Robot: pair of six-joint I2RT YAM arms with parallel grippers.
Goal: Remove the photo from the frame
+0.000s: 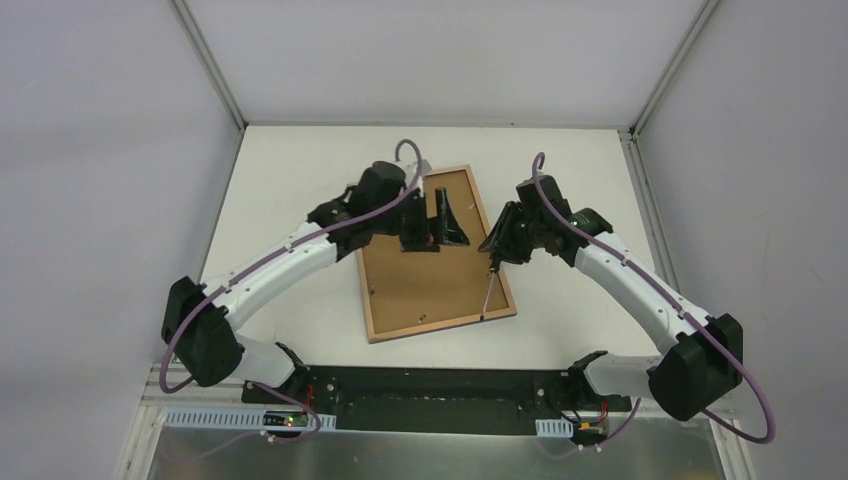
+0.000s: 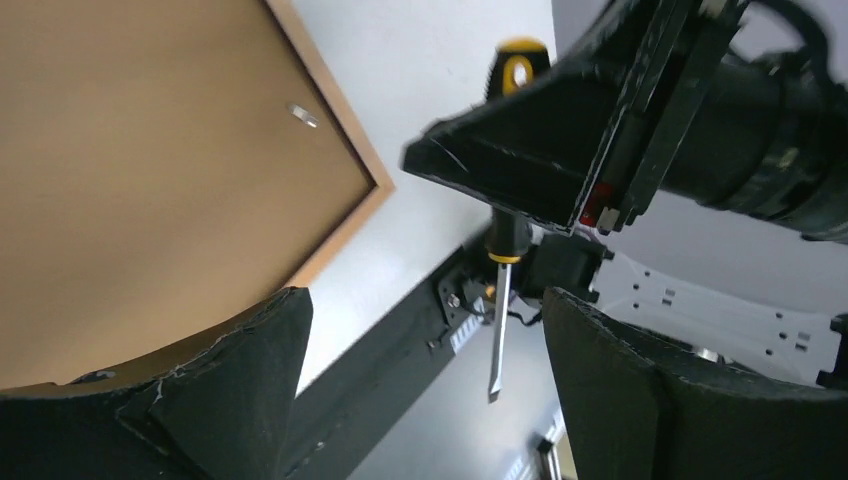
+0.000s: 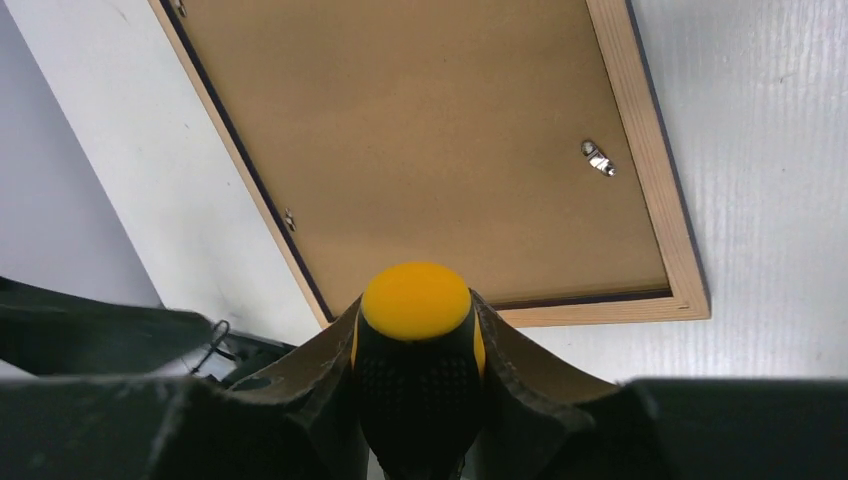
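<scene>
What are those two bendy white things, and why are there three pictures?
They are two robot arms bolted to a table. One picture comes from a camera high above; the other two come from small cameras on each arm's wrist, so you see their own fingers up close. On the table lies a picture frame, face down, so you see its brown back and the stand sticking up. The right gripper holds a screwdriver with a yellow-and-black handle, its blade pointing down at the frame. The left gripper is open and holds nothing. The photo is hidden inside.
</scene>
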